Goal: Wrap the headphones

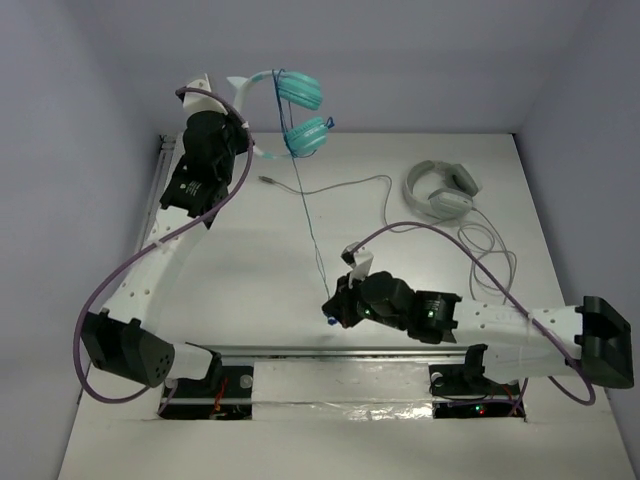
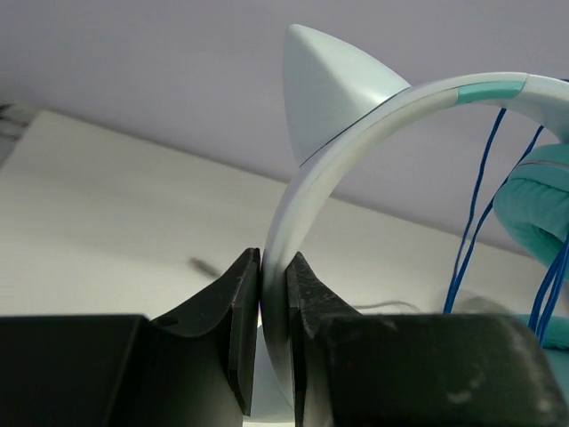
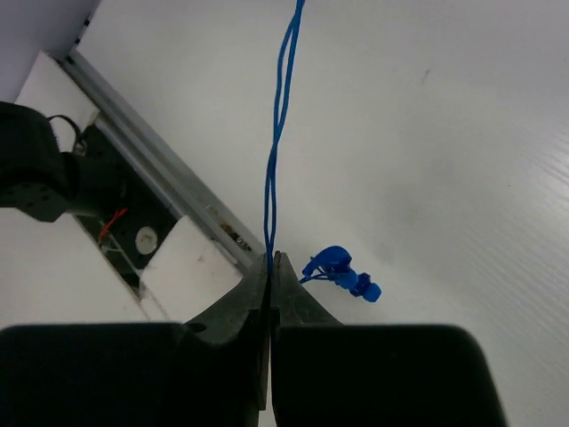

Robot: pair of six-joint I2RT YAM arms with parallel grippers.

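Teal headphones' (image 1: 300, 92) smooth curved headband (image 2: 356, 147) is clamped in left gripper (image 2: 273, 271); right gripper (image 3: 270, 265) pinches thin cable (image 3: 277, 133).

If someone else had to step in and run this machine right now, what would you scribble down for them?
Left end effector: shut on the headband, holding the teal headphones up at the far left of the table.
Right end effector: shut on the blue cable close to its earbud end, low near the front edge.
Done: a few cable strands hang across the headphones by the cups.
Left: the long straight run of cable between the two arms is not yet wound.
The white-grey headphones lie aside.
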